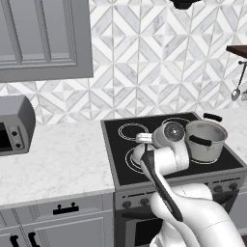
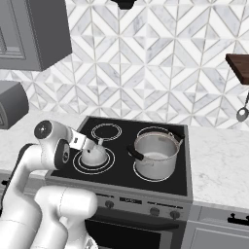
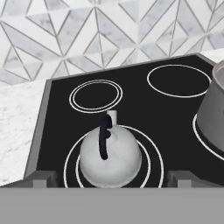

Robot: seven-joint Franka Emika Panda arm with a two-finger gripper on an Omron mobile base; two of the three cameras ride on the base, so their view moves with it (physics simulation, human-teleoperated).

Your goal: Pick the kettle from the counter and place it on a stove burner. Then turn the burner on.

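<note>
The small silvery-white kettle (image 3: 111,159) with its black arched handle stands upright on the front left stove burner (image 3: 158,157), inside the double white rings. In the right base view the kettle (image 2: 93,154) sits on that same burner (image 2: 111,164) of the black glass stove (image 2: 121,146). My gripper (image 3: 111,179) is open, its two fingertips (image 3: 41,179) spread wider than the kettle and just short of its near side, holding nothing. From the right base view the gripper (image 2: 95,144) hovers close over the kettle's top. The white marble counter (image 1: 58,164) lies left of the stove (image 1: 116,144).
A steel pot (image 2: 155,155) with black side handles sits on the front right burner, close to the kettle's right. Dark knobs (image 2: 154,211) line the stove's steel front. A grey appliance (image 1: 14,125) stands on the counter at far left. A ladle (image 1: 236,91) hangs under a wooden shelf at right.
</note>
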